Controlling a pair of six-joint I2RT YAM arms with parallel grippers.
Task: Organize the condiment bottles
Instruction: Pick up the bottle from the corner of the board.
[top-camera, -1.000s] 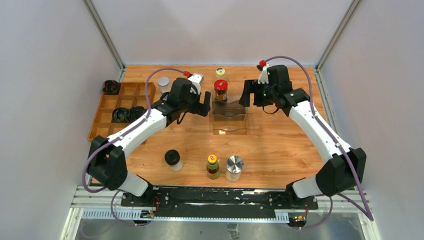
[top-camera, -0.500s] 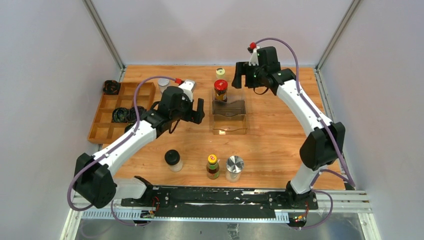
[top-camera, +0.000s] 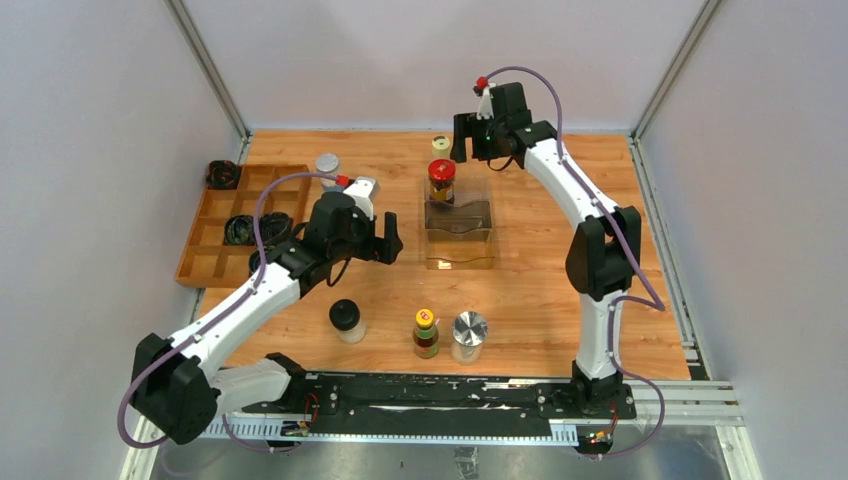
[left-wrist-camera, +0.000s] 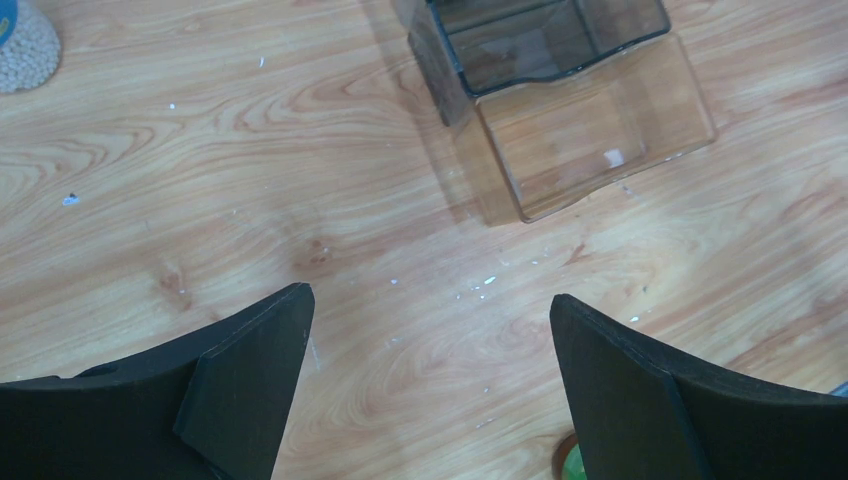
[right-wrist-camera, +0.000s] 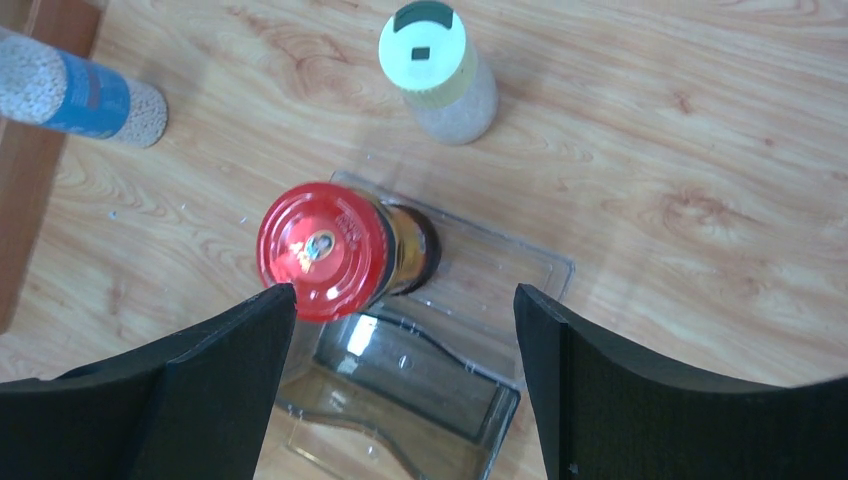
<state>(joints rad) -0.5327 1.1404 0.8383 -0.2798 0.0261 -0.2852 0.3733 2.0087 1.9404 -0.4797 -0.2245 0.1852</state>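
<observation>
A red-lidded dark jar (top-camera: 441, 180) (right-wrist-camera: 320, 250) stands on the back step of a clear tiered holder (top-camera: 458, 240) (right-wrist-camera: 480, 290) (left-wrist-camera: 590, 140). Just behind it is the yellow-capped shaker (top-camera: 441, 146) (right-wrist-camera: 435, 65). The blue-labelled jar (top-camera: 327, 165) (right-wrist-camera: 80, 95) stands to the back left. Along the front stand the black-capped jar (top-camera: 345, 320), the brown sauce bottle (top-camera: 426, 333) and the silver-lidded jar (top-camera: 469, 336). My right gripper (top-camera: 472, 140) (right-wrist-camera: 400, 310) hangs open above the holder and red jar, gripping nothing. My left gripper (top-camera: 388, 240) (left-wrist-camera: 430, 330) is open over bare wood, left of the holder.
A wooden compartment tray (top-camera: 225, 225) (right-wrist-camera: 30, 150) lies at the left with a black coiled bundle (top-camera: 243, 230) in it. Another bundle (top-camera: 222, 175) sits at its far corner. Metal frame posts and white walls close in the back and sides.
My right arm has swung back and to the left, now over the red-lidded jar and shaker. My left arm has drawn back toward the near left. Both grippers stayed open.
</observation>
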